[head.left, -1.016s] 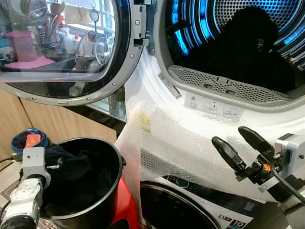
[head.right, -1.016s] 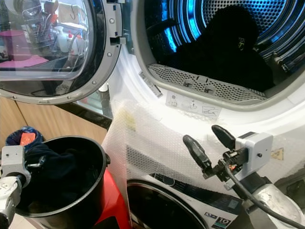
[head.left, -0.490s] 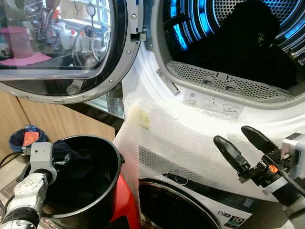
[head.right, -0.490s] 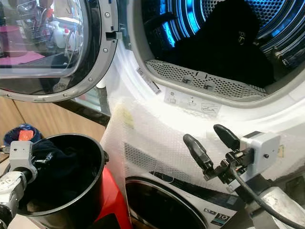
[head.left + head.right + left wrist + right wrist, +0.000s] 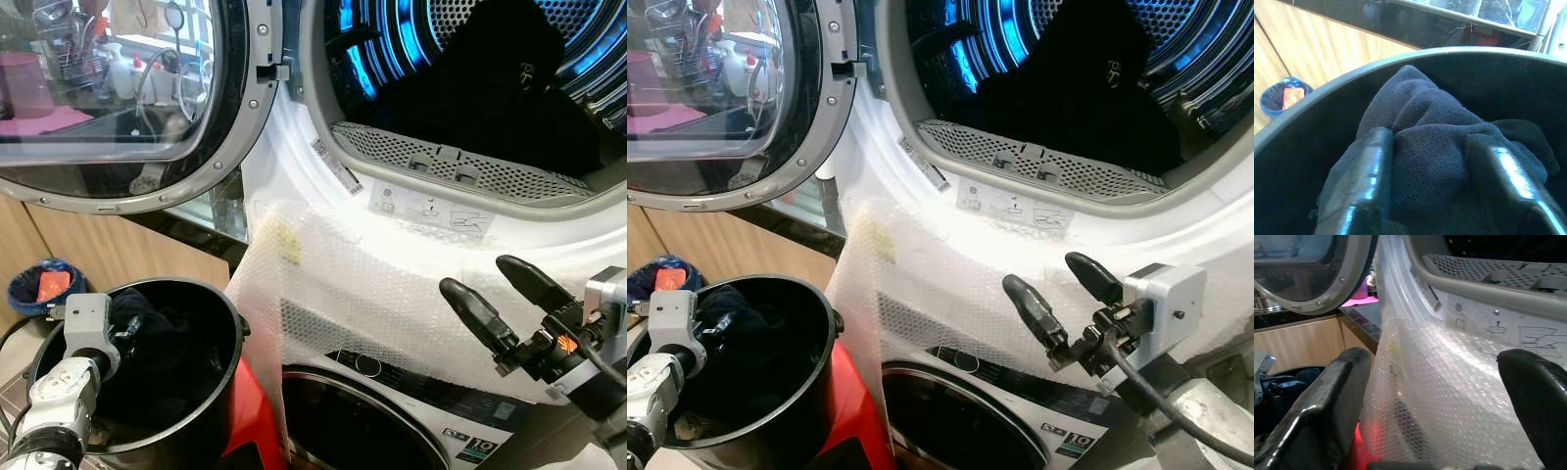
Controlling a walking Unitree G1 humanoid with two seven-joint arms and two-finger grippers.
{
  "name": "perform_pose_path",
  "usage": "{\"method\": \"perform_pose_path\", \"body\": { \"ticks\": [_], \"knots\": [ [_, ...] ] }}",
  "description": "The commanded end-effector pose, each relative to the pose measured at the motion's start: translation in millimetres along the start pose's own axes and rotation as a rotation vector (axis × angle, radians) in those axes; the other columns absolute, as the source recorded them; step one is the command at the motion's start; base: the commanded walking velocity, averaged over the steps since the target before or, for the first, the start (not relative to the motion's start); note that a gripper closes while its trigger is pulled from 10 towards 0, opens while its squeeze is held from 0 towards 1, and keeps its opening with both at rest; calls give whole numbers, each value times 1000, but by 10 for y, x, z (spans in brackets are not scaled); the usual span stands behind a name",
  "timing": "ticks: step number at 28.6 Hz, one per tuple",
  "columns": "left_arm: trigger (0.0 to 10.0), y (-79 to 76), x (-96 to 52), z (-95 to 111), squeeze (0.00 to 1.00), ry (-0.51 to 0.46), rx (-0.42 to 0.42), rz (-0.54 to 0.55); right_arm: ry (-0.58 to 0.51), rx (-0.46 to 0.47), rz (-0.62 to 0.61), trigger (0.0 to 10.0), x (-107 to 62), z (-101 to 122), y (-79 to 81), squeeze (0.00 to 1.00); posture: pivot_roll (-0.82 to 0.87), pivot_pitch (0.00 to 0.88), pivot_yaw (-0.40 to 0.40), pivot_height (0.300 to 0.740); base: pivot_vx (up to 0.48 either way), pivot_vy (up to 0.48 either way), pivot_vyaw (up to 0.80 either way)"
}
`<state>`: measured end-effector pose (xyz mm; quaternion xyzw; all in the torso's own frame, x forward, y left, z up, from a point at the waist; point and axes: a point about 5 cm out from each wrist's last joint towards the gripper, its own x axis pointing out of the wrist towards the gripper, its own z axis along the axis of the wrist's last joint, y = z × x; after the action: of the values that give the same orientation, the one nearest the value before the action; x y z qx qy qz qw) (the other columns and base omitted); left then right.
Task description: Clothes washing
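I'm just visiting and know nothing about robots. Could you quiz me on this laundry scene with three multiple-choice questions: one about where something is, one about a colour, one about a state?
1. Where is the left gripper?
A. inside the drum
B. in the black bucket
C. on the door

2. What colour lights the drum?
A. blue
B. green
C. red

3. The right gripper is:
A. shut on a sock
B. open, holding nothing
C. shut on the bubble wrap

Answers: 1 B, its fingers straddle the dark garment in the bucket. 2 A, blue streaks glow inside. 3 B, its fingers are spread before the bubble wrap.
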<state>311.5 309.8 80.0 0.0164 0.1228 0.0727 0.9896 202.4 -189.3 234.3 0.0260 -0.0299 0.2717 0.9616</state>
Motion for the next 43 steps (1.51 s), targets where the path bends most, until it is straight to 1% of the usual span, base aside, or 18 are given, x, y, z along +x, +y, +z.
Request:
{"method": "perform_pose_path", "body": {
  "ticks": [1,7,16,25,26,28,30,31,32,33,34,35,36,37,38,42,43],
  "knots": [
    [0,20,-31,-71,0,16,-11,0,13,-16,1,10000,-36,20,6,0,-211,95,-87,740,0,0,0],
    [0,9,-64,-155,0,30,-26,3,24,-16,7,10000,-31,17,8,0,-210,88,-85,740,0,0,0],
    [0,20,-84,-192,0,31,-37,15,30,-16,9,10000,-18,26,-6,0,-204,88,-87,740,0,0,0],
    [0,66,-126,-176,0,-12,-52,33,18,-13,15,10000,58,14,-30,0,-170,69,-83,740,0,0,0],
    [0,85,-142,-159,0,-32,-50,38,13,-11,15,10000,77,5,-36,0,-153,57,-78,740,0,0,0],
    [0,92,-148,-152,0,-38,-48,40,13,-10,15,10000,83,0,-37,0,-153,57,-78,740,0,0,0],
    [0,99,-168,-81,0,-87,-25,37,6,-4,14,10000,109,-20,-43,0,-138,48,-73,740,0,0,0],
    [510,84,-176,-42,0,-110,-14,25,2,-1,13,10000,121,-27,-46,0,-131,44,-70,740,0,0,0],
    [510,72,-181,-18,0,-123,-8,17,0,0,13,10000,130,-33,-48,0,-129,42,-69,740,0,0,0],
    [10000,45,-195,33,0,-153,9,8,-3,5,15,10000,145,-47,-49,0,-121,38,-67,740,0,0,0],
    [10000,15,-207,80,0,-182,22,-1,-5,7,17,10000,154,-56,-49,0,-113,33,-65,740,0,0,0],
    [10000,15,-207,80,0,-182,22,-1,-5,7,17,10000,154,-56,-49,0,-113,33,-65,740,0,0,0],
    [10000,-14,-222,122,0,-208,32,-9,-7,9,18,10000,163,-64,-49,0,-111,31,-65,740,0,0,0],
    [10000,-115,-268,238,0,-274,69,-40,-12,17,19,10000,189,-89,-55,0,-99,22,-62,740,0,0,0],
    [10000,-115,-268,238,0,-274,69,-40,-12,17,19,10000,189,-89,-55,0,-99,22,-62,740,0,0,0],
    [10000,-254,-337,407,0,-372,93,-84,-19,19,23,10000,222,-114,-63,0,-89,8,-60,740,0,0,0],
    [10000,-272,-344,429,0,-382,95,-92,-20,19,23,10000,226,-115,-63,0,-89,8,-60,740,0,0,0]
  ]
}}
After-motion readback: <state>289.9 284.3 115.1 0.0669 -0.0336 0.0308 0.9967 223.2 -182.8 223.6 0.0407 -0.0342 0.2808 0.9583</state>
